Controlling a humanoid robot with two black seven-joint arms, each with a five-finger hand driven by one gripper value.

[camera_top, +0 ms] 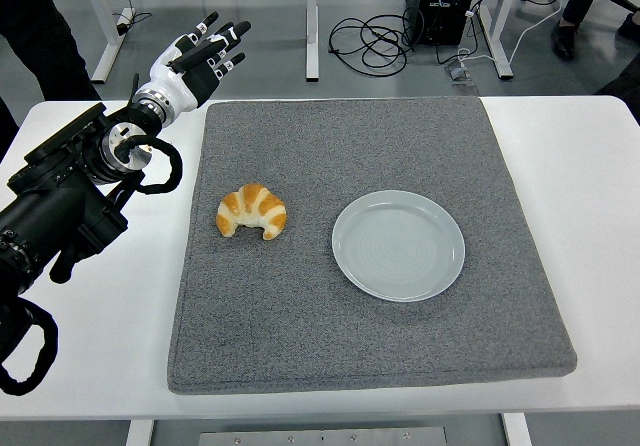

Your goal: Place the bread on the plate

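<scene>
While nothing is yet grasped, entries run from the fingers outward.

Fingers: black-and-white fingers (222,44) of the left hand (200,56) are extended, loosely spread, holding nothing; they point up and away toward the far-left corner of the mat.

Hand position: raised over the table's far-left part, just beyond the mat's left edge, well apart from the bread.

Arm: black left arm (70,191) enters from the left edge, lying over the bare white table (590,196) beside the mat.

Right hand: not in view.

Bread: golden-brown crescent croissant (252,211) lies on the left half of the square grey felt mat (360,336), ends pointing toward the near edge, untouched.

Plate: round pale grey-blue ceramic plate (398,244), empty, sits right of the croissant on the same mat; near it but with a clear strip of mat between them.

Step in hand (judgement): pre-grasp, approach not yet made; the task is at its start, with neither pick nor transfer done.

Next move calls for (judgement): bring the hand toward the near side and rightward, lower it over the croissant, orient palm down, close the fingers around the thick middle of the arc; then a short lateral carry right and release over the plate's centre.

Caution (judgement): the pastry looks soft and flaky, so a light closure seems wise.
</scene>
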